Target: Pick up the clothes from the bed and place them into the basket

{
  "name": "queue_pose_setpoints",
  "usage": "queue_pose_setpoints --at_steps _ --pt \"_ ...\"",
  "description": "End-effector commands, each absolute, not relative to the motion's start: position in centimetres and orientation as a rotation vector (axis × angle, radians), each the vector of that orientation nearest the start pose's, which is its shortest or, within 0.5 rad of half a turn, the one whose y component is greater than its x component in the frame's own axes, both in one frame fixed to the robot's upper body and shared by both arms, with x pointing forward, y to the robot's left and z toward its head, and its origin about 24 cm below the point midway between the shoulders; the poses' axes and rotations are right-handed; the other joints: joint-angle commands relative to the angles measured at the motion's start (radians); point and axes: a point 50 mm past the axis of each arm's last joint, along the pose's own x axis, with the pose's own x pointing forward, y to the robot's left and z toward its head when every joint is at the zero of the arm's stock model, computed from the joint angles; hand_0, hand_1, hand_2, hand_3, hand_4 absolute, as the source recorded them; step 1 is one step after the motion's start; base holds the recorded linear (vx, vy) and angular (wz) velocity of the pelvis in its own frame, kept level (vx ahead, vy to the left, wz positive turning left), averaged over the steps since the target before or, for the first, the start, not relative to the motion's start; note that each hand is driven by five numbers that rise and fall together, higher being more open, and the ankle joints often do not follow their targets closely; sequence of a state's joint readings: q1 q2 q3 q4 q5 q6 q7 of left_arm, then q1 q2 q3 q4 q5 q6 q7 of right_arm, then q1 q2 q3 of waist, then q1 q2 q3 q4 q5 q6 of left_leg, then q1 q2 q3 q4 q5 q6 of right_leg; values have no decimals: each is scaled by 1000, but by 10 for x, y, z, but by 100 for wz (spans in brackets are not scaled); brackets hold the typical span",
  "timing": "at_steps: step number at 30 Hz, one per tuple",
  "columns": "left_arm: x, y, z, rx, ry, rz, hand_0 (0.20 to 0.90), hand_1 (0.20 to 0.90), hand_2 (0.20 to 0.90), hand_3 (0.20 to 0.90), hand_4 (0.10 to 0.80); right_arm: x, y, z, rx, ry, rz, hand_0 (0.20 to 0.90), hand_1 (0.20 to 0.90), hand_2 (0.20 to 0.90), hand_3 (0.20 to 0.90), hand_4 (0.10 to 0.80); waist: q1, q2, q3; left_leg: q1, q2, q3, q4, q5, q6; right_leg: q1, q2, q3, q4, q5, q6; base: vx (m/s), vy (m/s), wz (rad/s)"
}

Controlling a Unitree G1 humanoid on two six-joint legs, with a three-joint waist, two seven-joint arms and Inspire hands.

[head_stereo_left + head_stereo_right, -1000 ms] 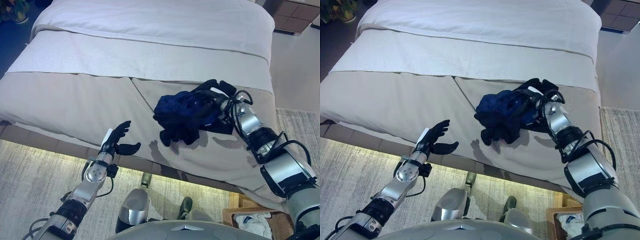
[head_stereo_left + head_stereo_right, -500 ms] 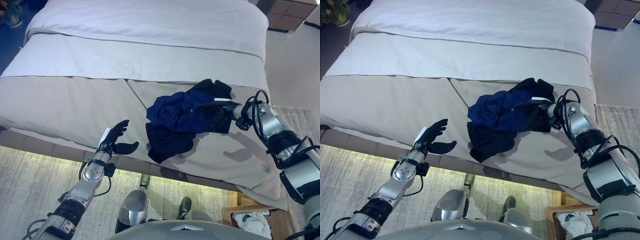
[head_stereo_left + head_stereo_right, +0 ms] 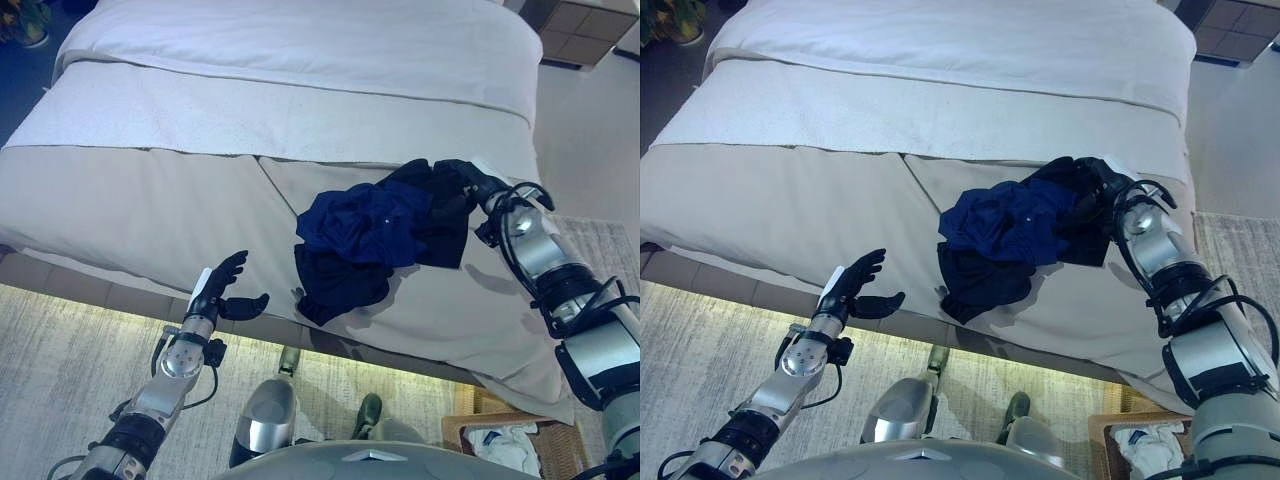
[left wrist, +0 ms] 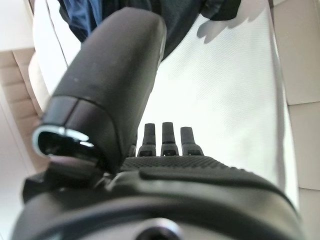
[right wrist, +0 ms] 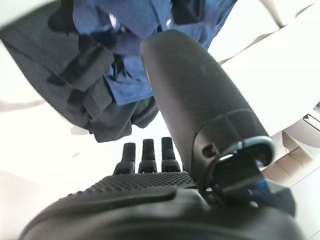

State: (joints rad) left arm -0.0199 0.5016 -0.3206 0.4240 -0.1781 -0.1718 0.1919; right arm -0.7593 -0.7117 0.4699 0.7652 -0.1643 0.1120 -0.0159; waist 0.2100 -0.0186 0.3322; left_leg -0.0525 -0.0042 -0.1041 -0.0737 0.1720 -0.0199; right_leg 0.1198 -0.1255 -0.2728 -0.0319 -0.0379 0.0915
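A heap of clothes, a blue shirt (image 3: 362, 224) over black garments (image 3: 338, 284), lies on the bed (image 3: 150, 200) right of its middle. My right hand (image 3: 474, 181) hovers at the heap's far right edge, beside the black cloth. In its wrist view the right hand (image 5: 150, 200) has straight fingers, with the blue shirt (image 5: 117, 30) past them and nothing held. My left hand (image 3: 224, 290) hovers open at the bed's front edge, left of the heap. The wicker basket (image 3: 470, 428) stands on the floor at the lower right.
White cloth (image 3: 505, 445) lies inside the basket. A wooden nightstand (image 3: 585, 22) stands beyond the bed's far right corner. A pale rug (image 3: 60, 360) covers the floor before the bed.
My right hand has moved from the right part of the heap to its far right edge and let go. The clothes have spread out flatter. My left hand has sunk slightly.
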Motion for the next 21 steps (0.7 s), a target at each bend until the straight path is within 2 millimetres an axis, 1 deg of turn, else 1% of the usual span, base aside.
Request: queue_pose_setpoints --at_steps 1,2,6,10,14,18,21 --pt "255 207 17 330 2 -32 900 900 900 900 800 393 -259 216 -1203 -84 -223 900 900 900 900 800 51 38 34 -13 -45 -28 107 -164 37 -135 -33 31 134 34 -22 -132 31 26" --pt "257 206 20 324 -14 -35 900 900 900 900 800 394 -260 224 -1205 -90 -234 900 900 900 900 800 58 45 50 -31 -49 -34 115 -161 36 -148 -35 24 139 34 -24 -107 25 21" --pt "260 203 28 310 -45 -41 900 900 900 900 800 398 -258 236 -1197 -80 -228 900 900 900 900 800 72 58 86 -69 -57 -46 136 -155 35 -175 -38 8 150 33 -31 -60 19 13" --pt "263 198 32 301 -61 -50 900 900 900 900 800 402 -254 232 -1185 -49 -196 900 900 900 900 800 83 66 115 -90 -61 -53 148 -150 35 -190 -41 -4 161 34 -34 -11 14 11" --pt "267 192 37 290 -90 -61 900 900 900 900 800 406 -249 232 -1201 -26 -186 900 900 900 900 800 85 76 141 -109 -67 -53 156 -147 38 -213 -40 -8 168 35 -35 -33 32 4" --pt "272 185 47 261 -135 -57 900 900 900 900 800 407 -257 233 -1214 30 -231 900 900 900 900 800 85 98 181 -157 -78 -47 202 -147 44 -267 -48 -16 225 24 -39 -68 50 0" --pt "273 182 50 245 -151 -57 900 900 900 900 800 407 -265 234 -1227 75 -263 900 900 900 900 800 89 113 188 -201 -86 -47 221 -143 50 -315 -51 -22 255 21 -41 -53 30 4"
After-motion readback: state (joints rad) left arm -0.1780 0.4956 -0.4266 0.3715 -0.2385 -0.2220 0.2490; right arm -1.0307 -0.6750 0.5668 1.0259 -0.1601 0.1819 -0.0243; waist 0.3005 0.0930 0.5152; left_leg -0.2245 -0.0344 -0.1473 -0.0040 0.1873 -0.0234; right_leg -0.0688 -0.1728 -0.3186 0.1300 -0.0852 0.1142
